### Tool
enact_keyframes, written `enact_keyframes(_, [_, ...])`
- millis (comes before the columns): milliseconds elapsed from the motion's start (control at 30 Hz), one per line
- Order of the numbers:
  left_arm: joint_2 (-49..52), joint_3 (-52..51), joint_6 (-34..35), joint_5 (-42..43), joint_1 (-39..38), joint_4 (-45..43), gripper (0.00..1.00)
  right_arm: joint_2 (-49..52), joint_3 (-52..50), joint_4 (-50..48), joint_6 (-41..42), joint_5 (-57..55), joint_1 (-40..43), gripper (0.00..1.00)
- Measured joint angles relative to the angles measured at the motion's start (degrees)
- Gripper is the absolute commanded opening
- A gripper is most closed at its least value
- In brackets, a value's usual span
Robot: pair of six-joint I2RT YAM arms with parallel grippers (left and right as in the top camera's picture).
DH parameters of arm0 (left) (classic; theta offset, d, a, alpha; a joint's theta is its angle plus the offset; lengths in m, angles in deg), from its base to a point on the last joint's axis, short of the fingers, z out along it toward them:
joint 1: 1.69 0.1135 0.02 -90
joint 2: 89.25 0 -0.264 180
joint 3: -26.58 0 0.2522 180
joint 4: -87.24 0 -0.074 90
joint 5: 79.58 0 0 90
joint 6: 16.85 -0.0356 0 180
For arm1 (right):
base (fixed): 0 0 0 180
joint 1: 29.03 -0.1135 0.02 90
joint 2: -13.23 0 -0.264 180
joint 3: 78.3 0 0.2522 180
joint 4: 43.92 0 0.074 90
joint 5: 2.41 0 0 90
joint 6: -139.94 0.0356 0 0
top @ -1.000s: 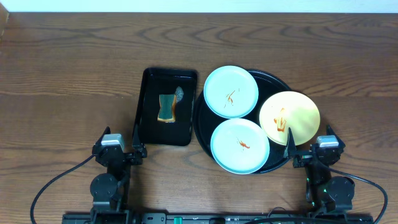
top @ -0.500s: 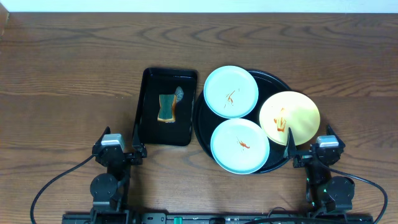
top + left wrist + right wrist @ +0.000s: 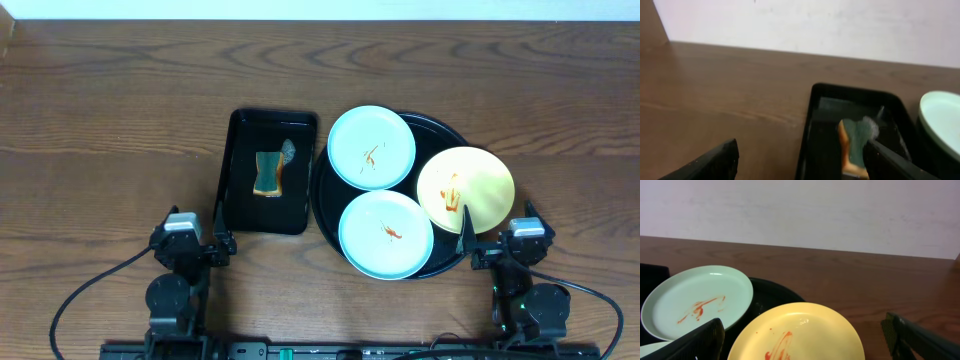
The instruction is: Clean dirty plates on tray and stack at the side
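Observation:
The round black tray (image 3: 442,132) holds three plates with orange-red smears: a mint-blue plate (image 3: 371,147) at the back, a mint-blue plate (image 3: 386,234) at the front, and a pale yellow plate (image 3: 465,190) on the right rim. The yellow plate (image 3: 800,335) and the back mint plate (image 3: 697,300) also show in the right wrist view. My left gripper (image 3: 190,243) is open and empty at the front left. My right gripper (image 3: 500,243) is open and empty just in front of the yellow plate.
A rectangular black tray (image 3: 243,205) left of the round tray holds a teal-and-orange sponge (image 3: 268,174); it also shows in the left wrist view (image 3: 854,145). Bare wood tabletop (image 3: 110,130) spreads to the left, back and right.

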Motion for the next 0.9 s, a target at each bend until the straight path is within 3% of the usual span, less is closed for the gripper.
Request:
enact_keyframes(233, [7.65, 2.75, 0.02, -0.07, 0.0, 1.05, 0.8, 0.0, 0.0, 0.02, 0.0, 0.02, 0.0, 0.99])
enact_keyframes(467, [18.67, 12.61, 2.12, -0.22, 0.0, 3.82, 0.8, 0.0, 0.0, 0.0, 0.0, 0.02, 0.0, 0.99])
enact_keyframes(900, [36.94, 34.73, 3.87, -0.2, 0.0, 24.98, 0.8, 0.0, 0.0, 0.02, 0.0, 0.02, 0.0, 0.99])
